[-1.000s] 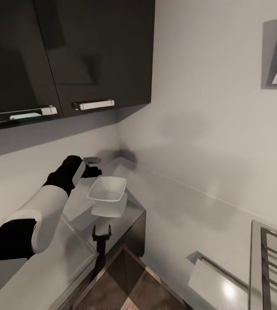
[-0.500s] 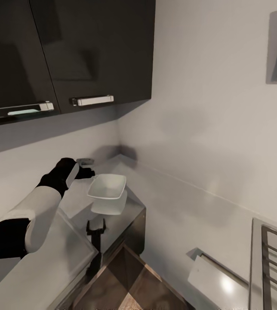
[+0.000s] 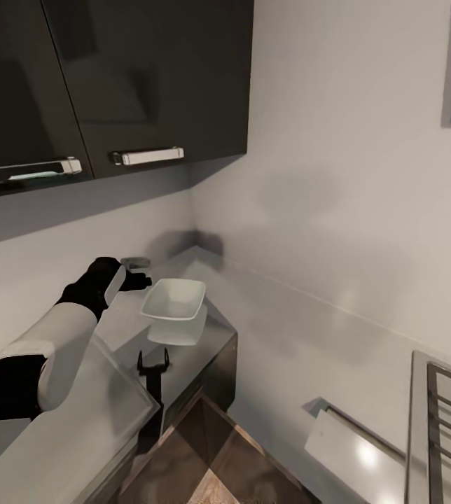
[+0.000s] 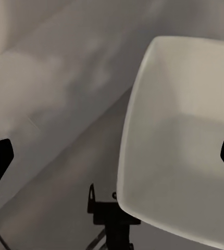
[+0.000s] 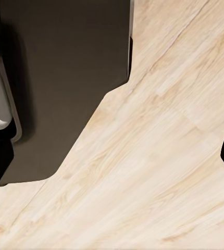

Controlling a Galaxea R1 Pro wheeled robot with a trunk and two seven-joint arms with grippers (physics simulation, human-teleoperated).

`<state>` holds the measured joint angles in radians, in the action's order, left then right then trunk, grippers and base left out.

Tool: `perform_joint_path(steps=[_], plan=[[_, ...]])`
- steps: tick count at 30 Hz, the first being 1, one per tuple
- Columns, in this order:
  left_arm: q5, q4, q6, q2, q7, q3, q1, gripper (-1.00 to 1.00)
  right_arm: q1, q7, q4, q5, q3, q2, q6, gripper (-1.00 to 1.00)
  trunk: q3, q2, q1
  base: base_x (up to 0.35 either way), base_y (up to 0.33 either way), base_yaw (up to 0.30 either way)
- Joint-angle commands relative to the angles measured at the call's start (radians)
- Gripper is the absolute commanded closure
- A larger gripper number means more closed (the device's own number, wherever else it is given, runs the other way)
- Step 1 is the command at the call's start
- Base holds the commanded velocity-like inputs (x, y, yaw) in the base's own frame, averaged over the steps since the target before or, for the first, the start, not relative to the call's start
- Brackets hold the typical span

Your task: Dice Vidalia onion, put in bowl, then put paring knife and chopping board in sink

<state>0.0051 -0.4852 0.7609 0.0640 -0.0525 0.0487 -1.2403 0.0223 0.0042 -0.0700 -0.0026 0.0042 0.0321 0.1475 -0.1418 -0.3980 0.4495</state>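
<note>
Bowl (image 3: 174,302) on countertop (image 3: 211,329), left gripper (image 3: 136,278) beside it, jaws apart.

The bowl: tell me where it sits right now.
In the head view the bowl sits on the countertop near the wall corner, left of centre, just right of the left gripper; the left wrist view looks down into it.

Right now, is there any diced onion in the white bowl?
No, the bowl shows a bare white inside in the left wrist view, with no cubes or anything else lying in it.
</note>
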Motion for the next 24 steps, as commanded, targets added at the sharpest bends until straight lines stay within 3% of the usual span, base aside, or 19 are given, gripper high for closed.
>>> perform_joint_path(steps=[1, 24], plan=[[0.001, -0.001, 0.005, -0.001, -0.003, 0.003, -0.001, -1.0, -0.001, 0.0, -0.002, 0.0, 0.0, 0.0, 0.006, -1.0, -0.003, -0.002, 0.001, 0.0, 0.0, 0.0], [0.001, -0.001, 0.005, -0.001, -0.003, 0.003, -0.001, -1.0, -0.001, 0.0, -0.002, 0.0, 0.0, 0.0, 0.006, -1.0, -0.041, -0.002, 0.001, 0.0, 0.0, 0.0]])
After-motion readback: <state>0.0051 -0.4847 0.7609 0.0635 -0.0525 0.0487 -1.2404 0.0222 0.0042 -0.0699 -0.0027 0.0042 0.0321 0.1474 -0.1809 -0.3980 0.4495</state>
